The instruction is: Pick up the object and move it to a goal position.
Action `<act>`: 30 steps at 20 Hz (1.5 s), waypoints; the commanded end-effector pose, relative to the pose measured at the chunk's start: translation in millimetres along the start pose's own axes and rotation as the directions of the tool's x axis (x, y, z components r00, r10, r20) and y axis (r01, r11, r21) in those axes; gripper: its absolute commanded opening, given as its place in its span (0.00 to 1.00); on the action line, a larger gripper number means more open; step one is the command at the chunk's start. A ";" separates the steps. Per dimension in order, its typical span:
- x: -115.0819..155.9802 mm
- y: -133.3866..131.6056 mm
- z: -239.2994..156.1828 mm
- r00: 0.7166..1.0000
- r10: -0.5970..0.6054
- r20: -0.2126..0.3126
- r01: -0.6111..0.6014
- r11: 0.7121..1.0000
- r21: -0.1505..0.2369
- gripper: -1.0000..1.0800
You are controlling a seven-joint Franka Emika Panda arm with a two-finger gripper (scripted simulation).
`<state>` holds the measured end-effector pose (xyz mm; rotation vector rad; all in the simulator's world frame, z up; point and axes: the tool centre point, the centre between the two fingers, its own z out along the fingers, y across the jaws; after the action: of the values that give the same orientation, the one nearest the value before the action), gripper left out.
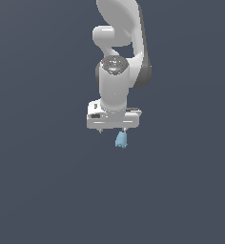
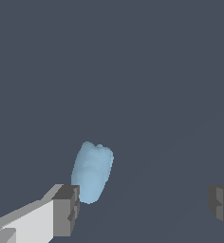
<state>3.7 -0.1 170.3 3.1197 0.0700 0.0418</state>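
The object (image 1: 121, 140) is a small light-blue stubby piece with a lumpy end, resting on the dark grey floor. In the exterior view it lies just below the white gripper (image 1: 112, 130), under the fingertip on that view's right. In the wrist view the object (image 2: 91, 172) sits close beside one grey finger pad (image 2: 66, 209), with the other pad (image 2: 221, 204) far from it. The gripper (image 2: 144, 206) is open wide and holds nothing. The object is off to one side of the gap, not centred between the jaws.
The white arm (image 1: 117, 57) rises from the gripper toward the top of the exterior view. The plain dark grey floor (image 1: 47, 190) surrounds everything.
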 end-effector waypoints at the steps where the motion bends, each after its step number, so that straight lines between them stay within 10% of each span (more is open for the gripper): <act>1: 0.0 0.1 0.0 1.000 -0.002 0.000 0.002 1.000 -0.001 0.96; 30: -24.0 -50.7 59.6 0.967 0.254 0.031 -0.254 0.967 0.014 0.96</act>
<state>-20.5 47.7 109.9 3.1247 -0.3228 0.0001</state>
